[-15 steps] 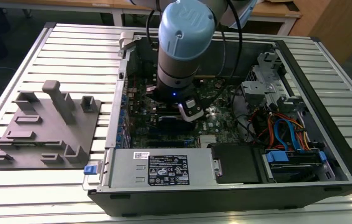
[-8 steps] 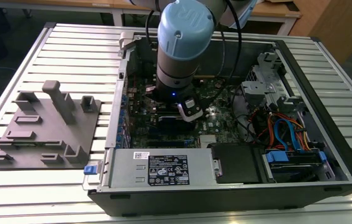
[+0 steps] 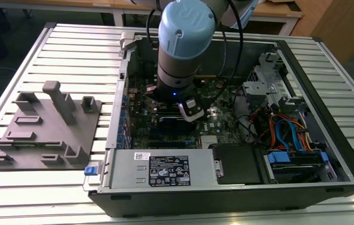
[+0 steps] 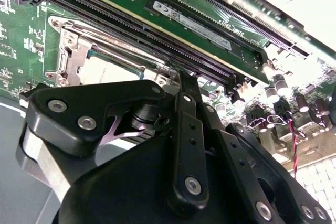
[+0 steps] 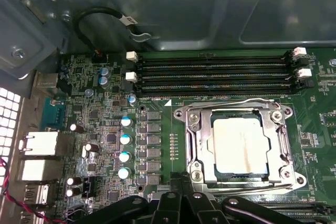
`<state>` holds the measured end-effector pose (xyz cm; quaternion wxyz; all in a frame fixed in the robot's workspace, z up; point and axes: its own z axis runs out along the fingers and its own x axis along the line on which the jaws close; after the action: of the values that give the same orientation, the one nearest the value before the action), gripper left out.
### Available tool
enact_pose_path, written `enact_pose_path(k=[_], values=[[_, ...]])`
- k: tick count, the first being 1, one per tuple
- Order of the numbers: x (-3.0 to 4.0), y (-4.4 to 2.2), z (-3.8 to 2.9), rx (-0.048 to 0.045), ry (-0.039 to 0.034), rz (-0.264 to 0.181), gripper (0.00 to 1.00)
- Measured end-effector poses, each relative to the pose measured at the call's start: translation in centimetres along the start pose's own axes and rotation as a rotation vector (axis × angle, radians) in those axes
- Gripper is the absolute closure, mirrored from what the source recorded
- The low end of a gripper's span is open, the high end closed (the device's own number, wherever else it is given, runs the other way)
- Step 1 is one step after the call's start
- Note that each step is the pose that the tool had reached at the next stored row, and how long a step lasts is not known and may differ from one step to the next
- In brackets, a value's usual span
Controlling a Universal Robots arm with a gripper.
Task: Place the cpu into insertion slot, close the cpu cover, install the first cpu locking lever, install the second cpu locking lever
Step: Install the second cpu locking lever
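The cpu (image 5: 239,145), a dull silver square, lies flat in the insertion slot (image 5: 185,113) on the green board. The cpu cover (image 5: 202,135), a silvery frame, lies down around it, and the chip shows through its window. A thin wire lever (image 5: 252,101) runs along the socket edge nearest the long memory slots; I cannot tell whether it is latched. My gripper (image 5: 182,179) hovers just beside the socket's near edge, shut with nothing in it. In the second wrist view the gripper (image 4: 178,80) stands next to the cpu (image 4: 113,61). In the exterior view the gripper (image 3: 189,112) hangs inside the computer case.
Long black memory slots (image 5: 215,72) run beside the socket, and a row of capacitors (image 5: 125,145) stands on its other side. The case walls (image 3: 327,140), drive cables (image 3: 289,131) and power supply (image 3: 164,171) surround the board. A grey fixture plate (image 3: 45,131) lies at the exterior view's left.
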<state>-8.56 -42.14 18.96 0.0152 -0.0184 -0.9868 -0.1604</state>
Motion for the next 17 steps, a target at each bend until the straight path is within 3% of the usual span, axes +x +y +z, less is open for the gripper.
enact_pose_path(k=[12,17], values=[[0.06,0.50,-1.53,0.0006,0.0003,0.000,0.90],[0.07,0.54,-1.64,0.0005,0.0002,0.000,0.90]])
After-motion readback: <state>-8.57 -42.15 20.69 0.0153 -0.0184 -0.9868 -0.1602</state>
